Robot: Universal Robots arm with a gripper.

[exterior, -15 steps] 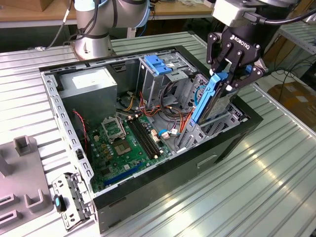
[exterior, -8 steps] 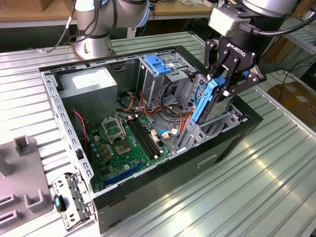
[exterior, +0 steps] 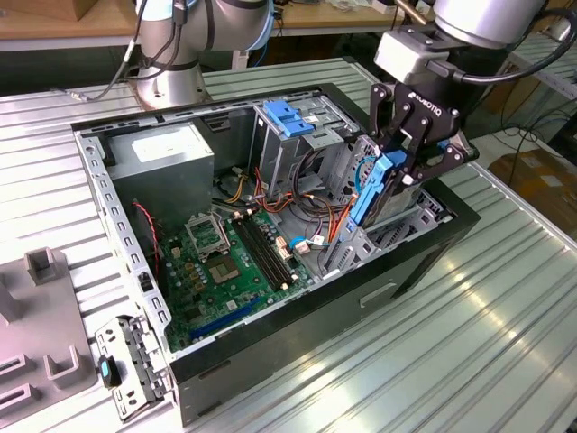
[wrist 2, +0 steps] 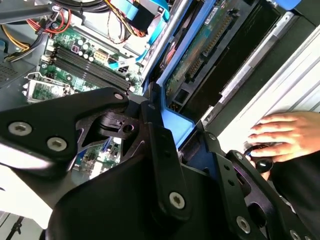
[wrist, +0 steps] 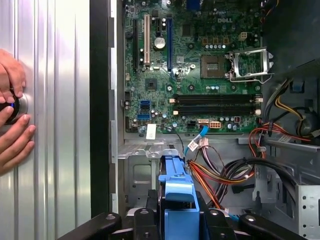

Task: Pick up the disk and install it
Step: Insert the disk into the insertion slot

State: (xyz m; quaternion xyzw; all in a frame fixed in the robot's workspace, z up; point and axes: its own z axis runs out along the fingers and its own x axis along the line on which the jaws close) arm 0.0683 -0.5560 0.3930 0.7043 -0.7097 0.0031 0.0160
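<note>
Disk (exterior: 370, 194) hangs on edge, clamped by its blue carrier frame between the fingers (exterior: 416, 161). Its lower end is at the drive bay (exterior: 356, 248) of the open computer case (exterior: 433, 239), at the exterior view's right. The edgewise hold is judged to suit the bay's narrow slot.

Robotics lab: ribbed metal bench (exterior: 505, 343), opened computer case (exterior: 297, 347), wooden desks (exterior: 54, 23) behind.

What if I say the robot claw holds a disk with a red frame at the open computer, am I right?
No, the frame is blue. The exterior view shows the gripper holding the disk with a blue frame at the open computer.
</note>
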